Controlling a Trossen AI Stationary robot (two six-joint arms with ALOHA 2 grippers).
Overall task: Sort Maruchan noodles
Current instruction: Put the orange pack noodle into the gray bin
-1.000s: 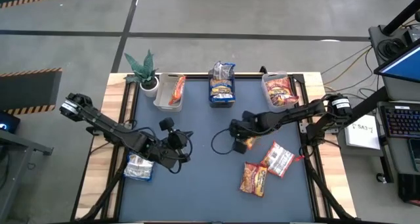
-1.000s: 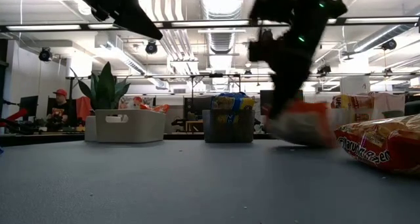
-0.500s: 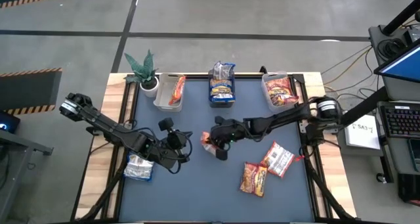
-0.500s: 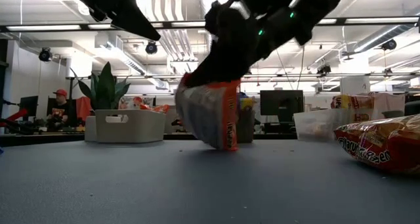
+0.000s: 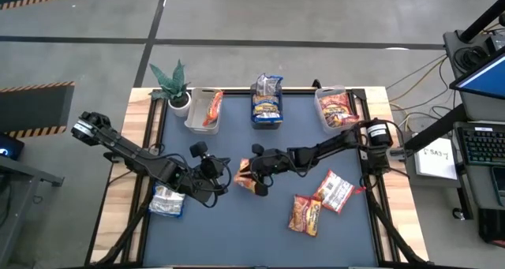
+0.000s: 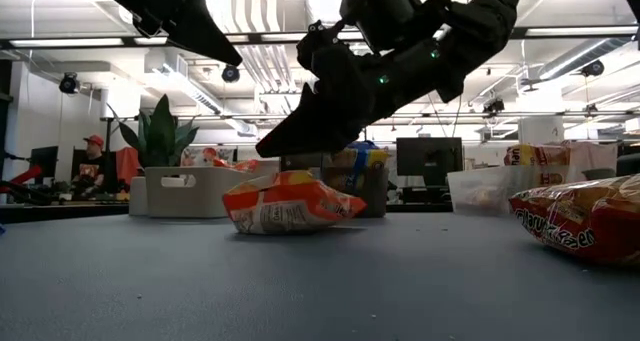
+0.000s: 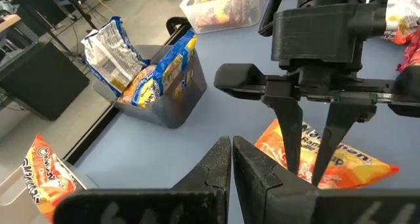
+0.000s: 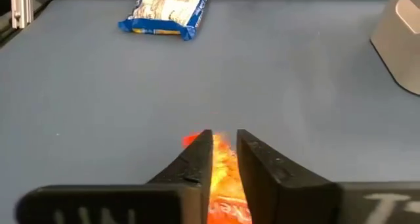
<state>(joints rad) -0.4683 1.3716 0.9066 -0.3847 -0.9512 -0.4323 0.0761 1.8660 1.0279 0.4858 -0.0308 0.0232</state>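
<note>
An orange Maruchan noodle packet (image 5: 246,178) lies flat on the blue mat (image 5: 237,237) at mid-table. My right gripper (image 7: 305,175) is directly over it. Its fingers stand slightly apart and slant down toward the table's left, with the packet's top (image 8: 223,161) showing in the gap. My left gripper (image 7: 231,145) is shut on nothing and hovers just left of that packet. A blue-yellow packet (image 5: 167,199) lies under the left arm. Two red packets (image 5: 304,214) (image 5: 335,190) lie at the right. My right gripper has its fingertips (image 7: 289,171) a little above the orange packet's upper face. They come from the table's right, slanting down. The packet rests flat on the mat (image 6: 290,204). The fingers do not touch it.
Three bins stand along the far edge: the left one (image 5: 203,110) with an orange packet, the middle one (image 5: 267,103) with blue-yellow packets, the right one (image 5: 338,110) with red packets. A potted plant (image 5: 173,84) stands at the far left corner. Bare mat lies along the near edge.
My right gripper has carried the orange packet toward the table's left. It has tipped from pointing steeply down to slanting shallowly. Half a second ago the packet hung upright from the gripper; now it lies flat on the mat.
</note>
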